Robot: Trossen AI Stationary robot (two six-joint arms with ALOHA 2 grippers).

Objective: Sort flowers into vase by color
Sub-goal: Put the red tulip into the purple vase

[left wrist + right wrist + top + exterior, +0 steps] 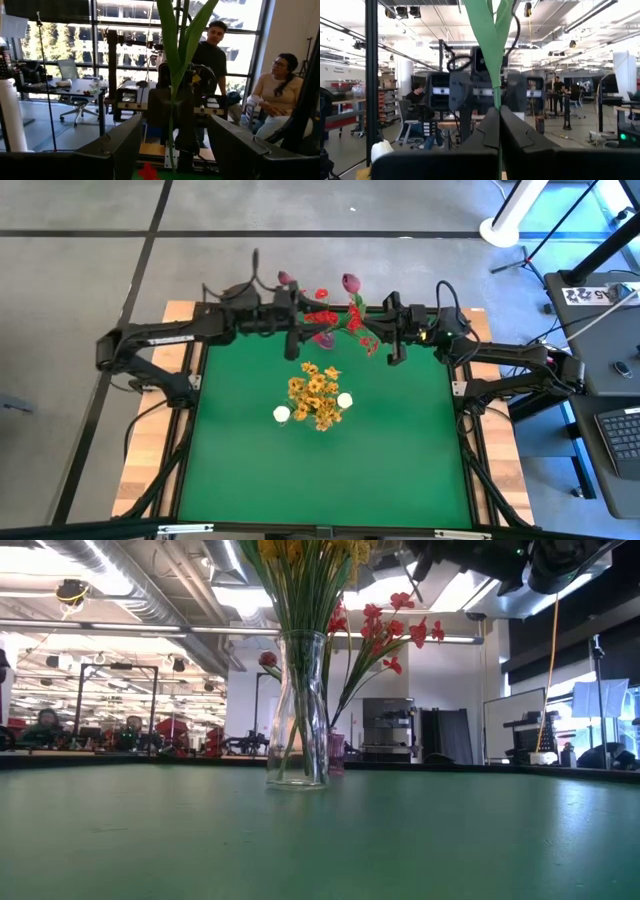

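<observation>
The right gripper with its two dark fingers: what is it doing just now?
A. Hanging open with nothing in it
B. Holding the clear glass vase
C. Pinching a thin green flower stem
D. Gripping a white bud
C: in the right wrist view the right gripper has its dark fingers pressed together on a thin green flower stem that rises between them.

Both my dark arms reach along the far edge of the table, at twelve o'clock, and point toward each other. My left arm comes in from ten o'clock, elbow bent outward, forearm level. My left gripper (292,330) hangs with its two fingers (112,145) partly open, gripping nothing. My right arm comes in from two o'clock, mirroring the left. My right gripper (385,333) has its two fingers (485,130) pressed tightly together, pinching a thin green stem (496,55) that rises upright between them.
</observation>
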